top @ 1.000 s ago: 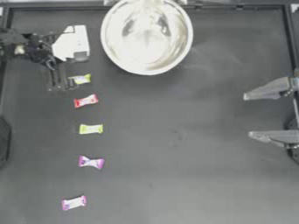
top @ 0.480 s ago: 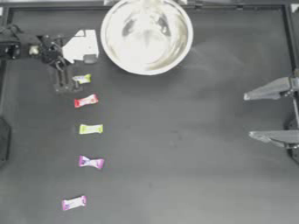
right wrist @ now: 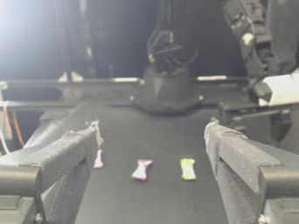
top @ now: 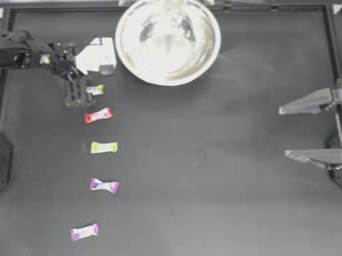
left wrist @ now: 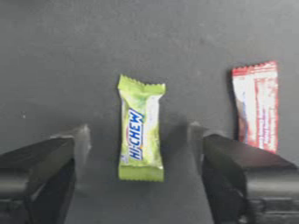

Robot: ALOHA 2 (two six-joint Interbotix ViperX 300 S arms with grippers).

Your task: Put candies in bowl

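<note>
— What is changing?
— The left gripper (left wrist: 140, 144) is closing in, jaws apart, straddling the yellow-green candy (left wrist: 140, 127) — lying at eight o'clock from the bowl (top: 167, 42).
— And the right gripper (top: 310, 129)?
— Idling, jaws apart.

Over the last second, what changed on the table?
The left tool slid along the table a little toward the bowl, closing on the top yellow-green Hi-Chew candy. That candy now lies flat between its open jaws, untouched. Nothing was grasped or released. All five candies, the bowl and the parked right tool stayed put.
</note>
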